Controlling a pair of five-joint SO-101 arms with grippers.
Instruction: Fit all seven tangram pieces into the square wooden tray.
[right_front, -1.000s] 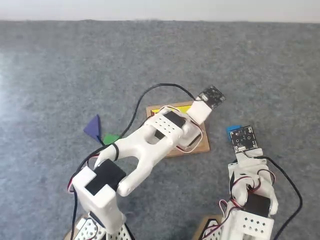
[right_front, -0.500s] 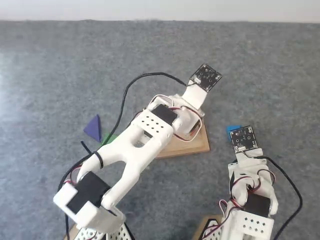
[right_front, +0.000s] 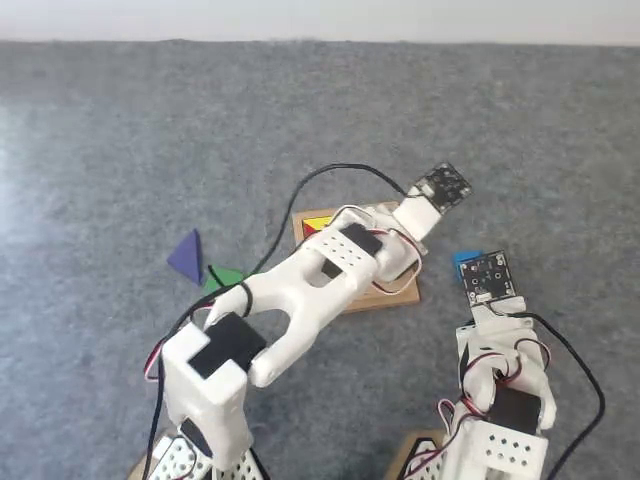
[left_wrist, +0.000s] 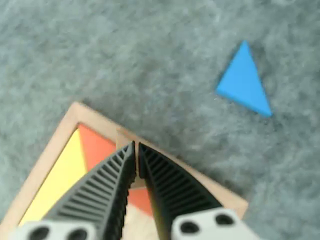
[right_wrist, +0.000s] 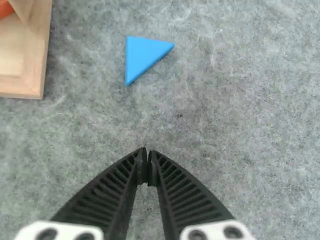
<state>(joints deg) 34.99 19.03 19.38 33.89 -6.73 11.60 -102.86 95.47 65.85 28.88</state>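
Tray (right_front: 402, 294) mid-table, left arm (right_front: 300, 295) lying across it; left gripper (left_wrist: 136, 147) above tray's edge, fitted pieces (left_wrist: 75, 165) inside. Lone triangle (right_wrist: 142, 56) on carpet (right_front: 120, 130) right of tray, ahead of right gripper (right_wrist: 147, 154). Two loose pieces (right_front: 190, 256) left of tray, close together

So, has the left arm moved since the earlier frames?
Yes. In the high view the left arm reached past the wooden tray's far edge, then drew back over it, shifting rightward.

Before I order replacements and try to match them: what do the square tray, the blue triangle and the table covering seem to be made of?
Square tray: light unpainted wood, matt, with faint grain showing.
Blue triangular piece: probably painted wood or plastic; the smooth, even blue hides what is beneath.
Grey table covering: felt-like carpet, judging by its fuzzy, fibrous surface.
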